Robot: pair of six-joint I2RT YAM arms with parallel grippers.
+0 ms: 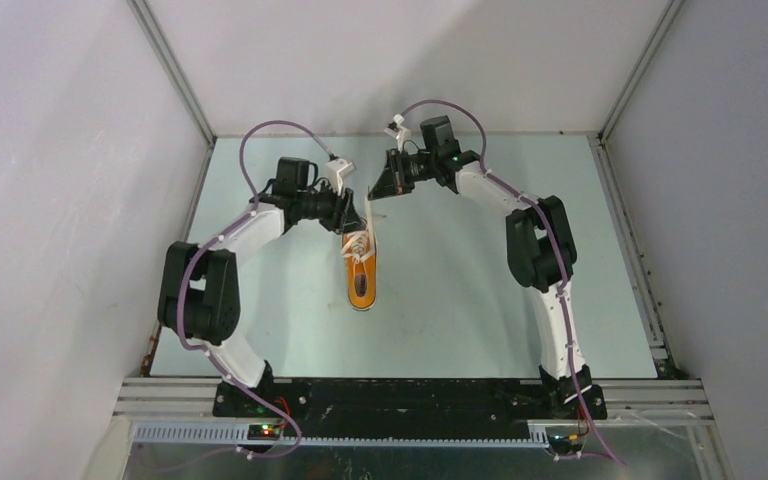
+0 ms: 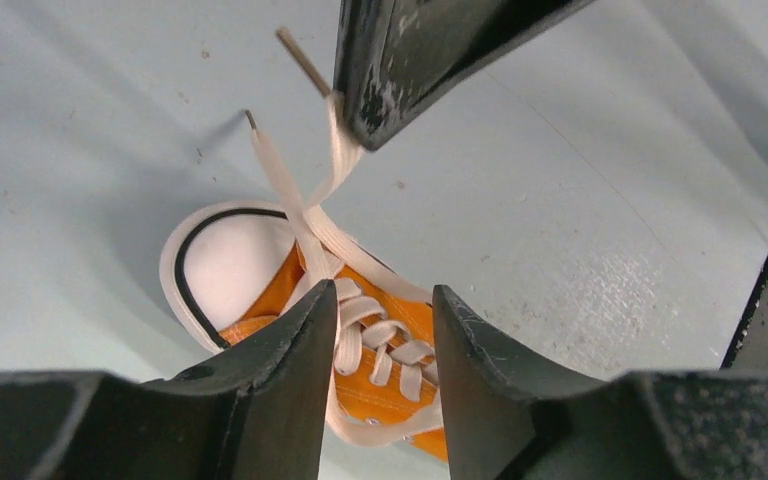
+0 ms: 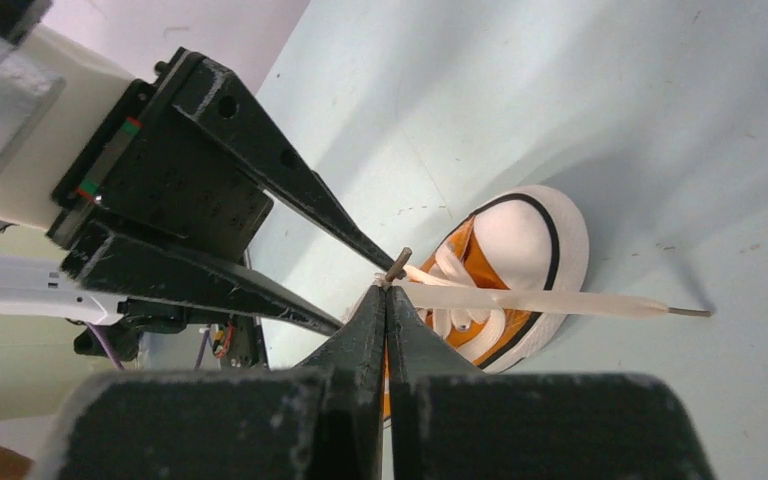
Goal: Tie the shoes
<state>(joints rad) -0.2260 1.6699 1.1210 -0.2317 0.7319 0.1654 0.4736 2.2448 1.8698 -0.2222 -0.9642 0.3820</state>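
Mid-table on the pale blue-green matte tabletop [image 1: 480,300], the small orange canvas sneaker [image 1: 361,278] lies heel toward the arm bases. Both black wedge-fingered grippers crowd over its toe end, and plain white enclosure walls [image 1: 60,200] stand around. The right gripper [image 3: 388,298] is pinched closed on one flat white woven lace [image 2: 338,150] just below its tip, while the left gripper [image 2: 385,345] has its fingers parted with nothing between them. Only the left wrist view shows the two laces crossed once above the white rubber toe cap [image 2: 230,265]; both wrist views show the pinch itself and the second lace [image 3: 560,302] jutting free.
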